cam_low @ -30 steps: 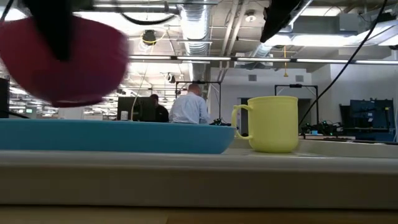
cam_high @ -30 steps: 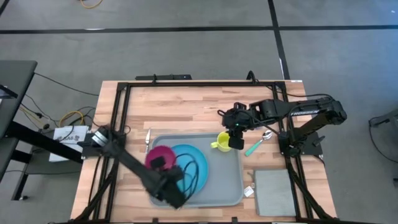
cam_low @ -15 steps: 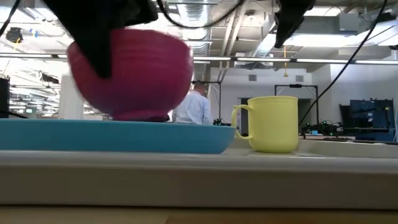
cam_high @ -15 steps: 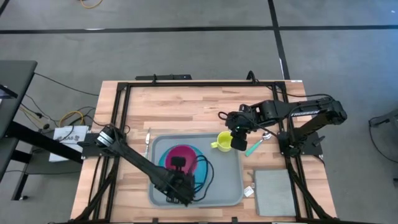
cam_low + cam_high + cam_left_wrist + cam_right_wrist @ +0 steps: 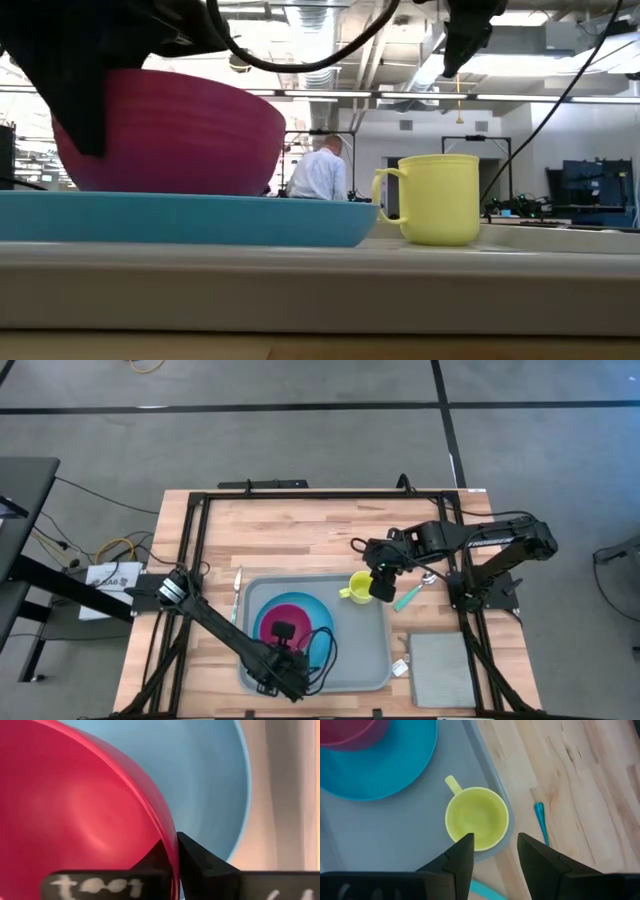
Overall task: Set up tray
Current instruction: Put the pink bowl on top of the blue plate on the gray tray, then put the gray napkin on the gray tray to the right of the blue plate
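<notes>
From above, the tray (image 5: 365,660) lies on the bench (image 5: 300,530), carrying a blue plate (image 5: 325,622), pink bowl (image 5: 288,616) and yellow mug (image 5: 359,586).

Left wrist: left jaws (image 5: 172,851) pinch the bowl's rim.

Right wrist: right jaws (image 5: 495,851) gape empty above the mug.

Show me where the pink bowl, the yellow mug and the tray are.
pink bowl (image 5: 290,614): high view, inside of the bowl.
yellow mug (image 5: 440,200): low view, side wall.
tray (image 5: 362,658): high view, bare floor near its right rim.
</notes>
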`<state>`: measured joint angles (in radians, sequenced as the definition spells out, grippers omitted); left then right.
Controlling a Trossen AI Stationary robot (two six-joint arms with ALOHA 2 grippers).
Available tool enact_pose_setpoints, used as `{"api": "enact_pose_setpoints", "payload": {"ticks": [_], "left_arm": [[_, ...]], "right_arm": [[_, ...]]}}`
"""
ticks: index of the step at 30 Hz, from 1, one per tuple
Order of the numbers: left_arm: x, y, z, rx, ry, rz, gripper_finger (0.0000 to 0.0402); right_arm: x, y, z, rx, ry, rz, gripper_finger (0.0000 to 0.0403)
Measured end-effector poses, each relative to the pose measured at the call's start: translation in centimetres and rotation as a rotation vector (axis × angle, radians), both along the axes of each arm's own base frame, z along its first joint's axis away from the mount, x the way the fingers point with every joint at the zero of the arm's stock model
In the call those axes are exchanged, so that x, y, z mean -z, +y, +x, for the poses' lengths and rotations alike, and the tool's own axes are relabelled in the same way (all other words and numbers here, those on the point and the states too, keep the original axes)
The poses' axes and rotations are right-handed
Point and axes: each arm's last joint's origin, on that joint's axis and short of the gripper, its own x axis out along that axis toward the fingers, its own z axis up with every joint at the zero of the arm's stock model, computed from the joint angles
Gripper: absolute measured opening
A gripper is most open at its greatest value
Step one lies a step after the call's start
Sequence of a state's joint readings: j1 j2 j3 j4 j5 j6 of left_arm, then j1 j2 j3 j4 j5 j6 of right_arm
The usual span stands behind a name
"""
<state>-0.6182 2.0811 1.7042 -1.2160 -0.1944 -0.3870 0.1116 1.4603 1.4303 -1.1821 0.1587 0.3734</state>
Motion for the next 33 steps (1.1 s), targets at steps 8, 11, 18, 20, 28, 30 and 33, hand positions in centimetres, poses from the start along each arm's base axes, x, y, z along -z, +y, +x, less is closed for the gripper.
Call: {"api": "enact_pose_setpoints", "payload": {"ticks": [8, 11, 18, 20, 28, 30, 33], "left_arm": [[0.0, 0.4, 0.3, -0.012, -0.018, 0.02, 0.0057], [0.0, 0.6, 0.4, -0.025, -0.019, 0.02, 0.0077], [-0.1, 0.3, 0.5, -0.06, 0.002, -0.047, 0.0109], [-0.6, 0.1, 0.5, -0.062, 0.017, -0.088, 0.0111], [-5.5, -0.4, 1.6, -0.032, -0.086, -0.146, 0.0112], [-7.1, -0.2, 1.6, -0.032, -0.124, -0.092, 0.0112], [-9.1, 0.5, 1.2, -0.04, -0.162, 0.027, 0.0112]], "right_arm": [[0.0, 0.2, 0.0, 0.037, -0.005, 0.017, 0.0143], [0.0, 0.2, 0.0, 0.036, -0.004, 0.018, 0.0143], [0.1, 0.2, -0.4, 0.093, 0.029, 0.035, 0.0143], [0.2, 0.2, -0.7, 0.089, 0.059, 0.03, 0.0143], [0.4, 0.2, -1.3, 0.089, 0.119, 0.019, 0.0143], [0.4, 0.2, -1.3, 0.089, 0.121, 0.019, 0.0143], [0.4, 0.2, -1.4, 0.089, 0.129, 0.017, 0.0143]]}}
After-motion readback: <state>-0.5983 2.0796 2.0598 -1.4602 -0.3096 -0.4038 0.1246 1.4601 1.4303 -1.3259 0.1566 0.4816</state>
